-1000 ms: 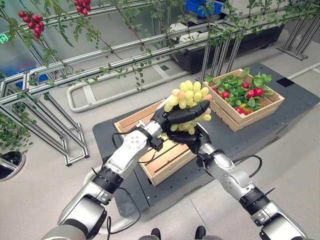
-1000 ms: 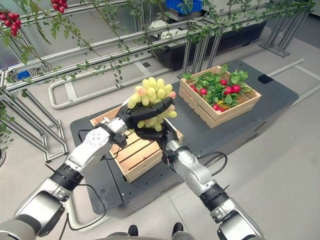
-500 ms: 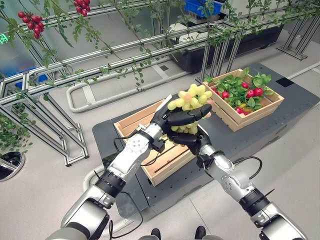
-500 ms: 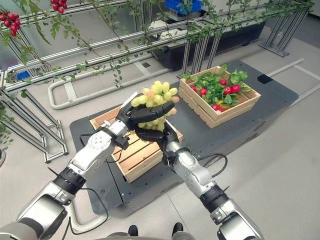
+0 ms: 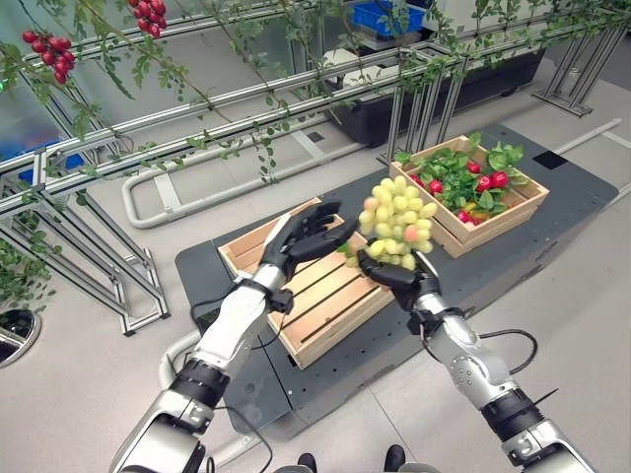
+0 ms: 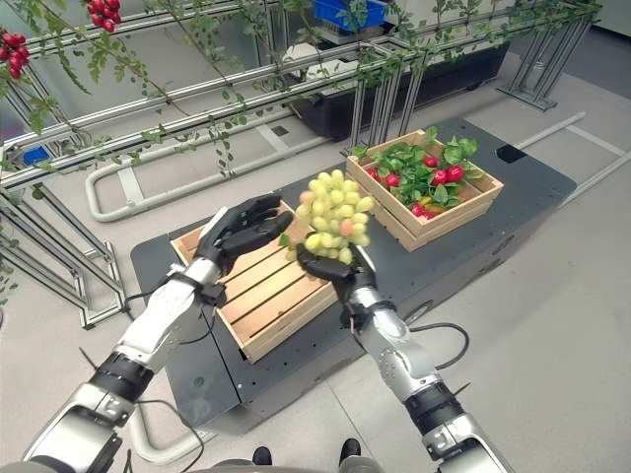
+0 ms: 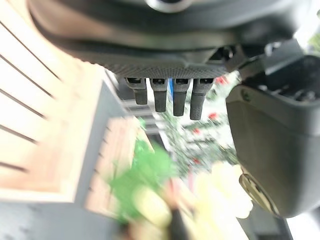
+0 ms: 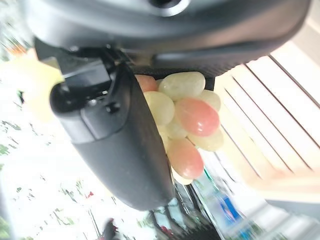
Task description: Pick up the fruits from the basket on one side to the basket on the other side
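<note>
A bunch of yellow-green grapes (image 5: 397, 222) with a few pink ones is held up by my right hand (image 5: 386, 273), whose fingers and thumb curl round its underside; the grapes (image 8: 186, 117) show against the palm in the right wrist view. They hang above the gap between the two crates. My left hand (image 5: 301, 239) is open just left of the bunch, fingers straight (image 7: 172, 97), above the slatted wooden crate (image 5: 317, 305). The second wooden crate (image 5: 517, 208) at the right holds green leaves and red fruits (image 5: 483, 181).
Both crates sit on a dark grey platform (image 5: 552, 246) on the floor. Behind it runs a metal rail frame (image 5: 246, 108) draped with leafy vines and clusters of red berries (image 5: 44, 57). A dark bin (image 5: 463, 84) stands at the back.
My left hand has let go of the grapes and drawn back to the left, fingers spread. My right hand has carried the bunch to the right, toward the crate of red fruits.
</note>
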